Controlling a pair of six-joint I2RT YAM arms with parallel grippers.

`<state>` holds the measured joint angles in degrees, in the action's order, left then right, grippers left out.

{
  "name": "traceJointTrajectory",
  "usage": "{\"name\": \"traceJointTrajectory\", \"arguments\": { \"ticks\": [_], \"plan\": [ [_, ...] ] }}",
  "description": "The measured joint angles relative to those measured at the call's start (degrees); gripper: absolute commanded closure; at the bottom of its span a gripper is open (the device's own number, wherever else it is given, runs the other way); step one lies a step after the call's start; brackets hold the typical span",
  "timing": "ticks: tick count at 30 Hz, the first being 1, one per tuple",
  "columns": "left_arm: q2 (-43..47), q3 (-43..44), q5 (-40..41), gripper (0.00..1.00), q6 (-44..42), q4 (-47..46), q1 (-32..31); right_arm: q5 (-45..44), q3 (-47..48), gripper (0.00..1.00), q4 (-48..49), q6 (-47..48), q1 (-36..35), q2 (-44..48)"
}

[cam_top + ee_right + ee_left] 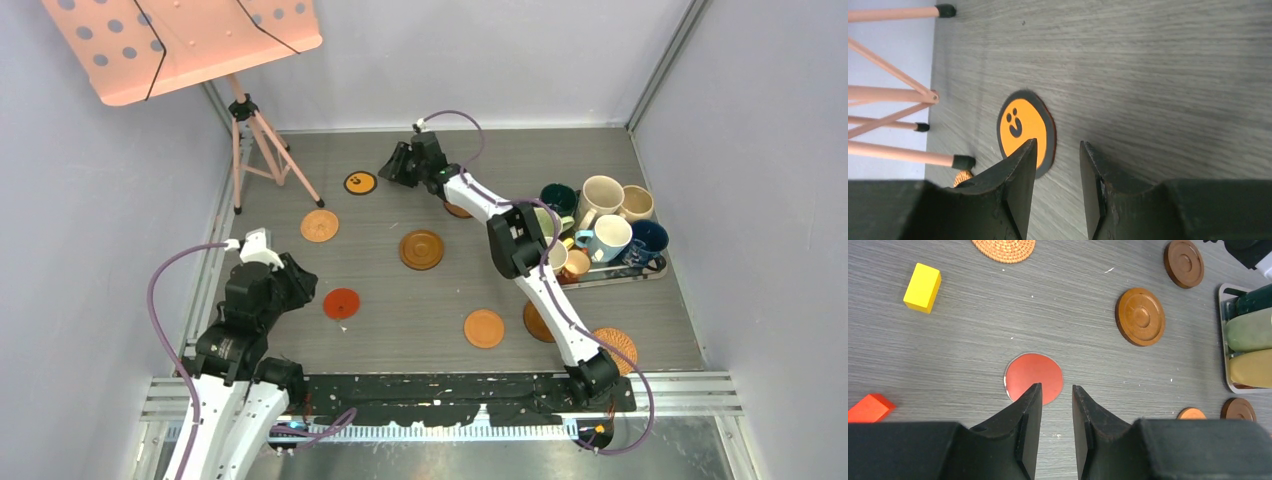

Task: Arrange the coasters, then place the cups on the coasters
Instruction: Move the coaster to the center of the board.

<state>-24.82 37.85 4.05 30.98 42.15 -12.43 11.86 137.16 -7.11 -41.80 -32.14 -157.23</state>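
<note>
The red coaster (pixel 1033 377) lies flat on the table just ahead of my left gripper (pixel 1057 390), which is open and holds nothing. My right gripper (pixel 1058 145) is open too, reaching to the far side next to the black-and-orange coaster (pixel 1024 129). From above, the other coasters lie scattered: a wicker one (pixel 319 225), a dark brown ringed one (pixel 421 249) and an orange-tan one (pixel 484 328). The cups stand bunched on the tray (pixel 620 275) at the right, among them dark green (pixel 558 197), cream (pixel 603 192), white-blue (pixel 608 238) and navy (pixel 648 240).
A pink tripod stand (pixel 262 145) occupies the far left corner, its feet close to the black-and-orange coaster. A yellow block (pixel 922 281) and an orange-red block (pixel 869 408) lie on the table to the left of the red coaster. The right arm covers part of a brown coaster (pixel 537 322).
</note>
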Motion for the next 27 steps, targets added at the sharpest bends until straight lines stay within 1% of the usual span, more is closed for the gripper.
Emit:
{"name": "traceJointTrajectory", "arguments": {
  "ticks": [2,6,8,14,16,21,27],
  "plan": [
    [-0.07,0.0,-0.02,0.69,0.0,0.79,0.0,-0.7,2.58,0.56,2.32,-2.29,-0.35,-2.73],
    [-0.37,0.0,-0.04,0.69,0.0,1.68,0.0,-3.61,3.82,0.53,3.39,-4.31,-1.66,-3.56],
    [-0.17,0.0,-0.04,0.69,0.0,2.27,0.0,-4.76,3.85,0.5,4.39,-5.68,-2.43,-3.67],
    [0.42,0.0,-0.24,0.69,0.0,2.73,0.0,-7.61,5.22,0.33,6.69,-10.56,-3.74,-5.18],
    [0.42,0.0,-0.31,0.69,0.02,2.73,0.0,-8.83,5.22,0.3,7.5,-12.44,-3.8,-5.18],
    [0.46,0.0,-0.68,0.7,0.04,2.75,0.0,-12.66,5.22,0.29,10.05,-16.13,-3.76,-5.84],
    [0.48,0.0,-0.87,0.7,0.26,2.75,0.0,-15.98,5.2,0.3,13.2,-20.48,-3.65,-7.06]
  ]
}}
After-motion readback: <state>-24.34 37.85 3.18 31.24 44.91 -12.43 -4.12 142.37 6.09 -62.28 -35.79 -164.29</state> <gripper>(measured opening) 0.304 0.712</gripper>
